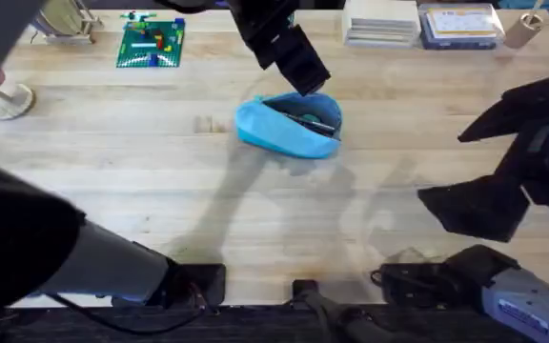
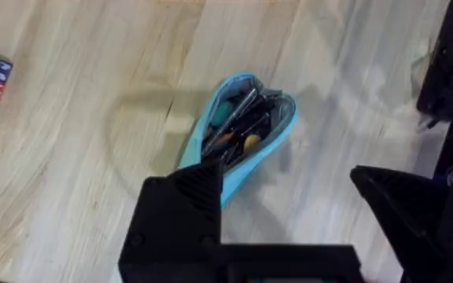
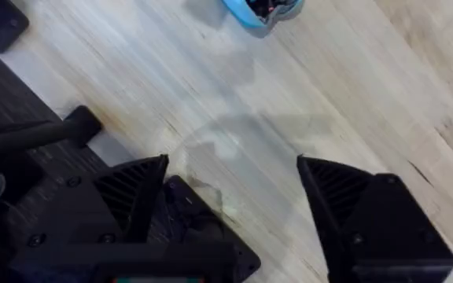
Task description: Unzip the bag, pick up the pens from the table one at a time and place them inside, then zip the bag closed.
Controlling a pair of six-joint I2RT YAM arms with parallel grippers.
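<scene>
- Two grippers to log, both mine. Nearest to my base side: right gripper hangs parked over bare table near my right base, fingers spread wide with nothing between them; planks and my own base hardware show below.
- Left gripper reaches out past mid-table. Its fingers are parted as well, holding nothing; one fingertip overlaps the near end of the bag, though I cannot tell whether it touches the fabric.
- Bag lies about mid-table, slightly toward the far side, well apart from the right gripper and directly beneath the left one.
- Zipper stands open. Mouth gapes along the top, and the pens sit inside: dark sticks, one with a silver glint, plus a spot of orange and yellow I cannot identify.
- No loose pens seen on the wood from overhead. My judgement: loading is finished and closing the zipper remains.
- Key relation: from the left wrist view, the bag's long axis runs away from my fingers, the near end at the fingertip and the open end farther out. Left arm is clearly nearer.
- Pull tab not picked out; it may be hidden under the arm.
- Far edge: green brick plate, stacked boxes, none in play.
</scene>
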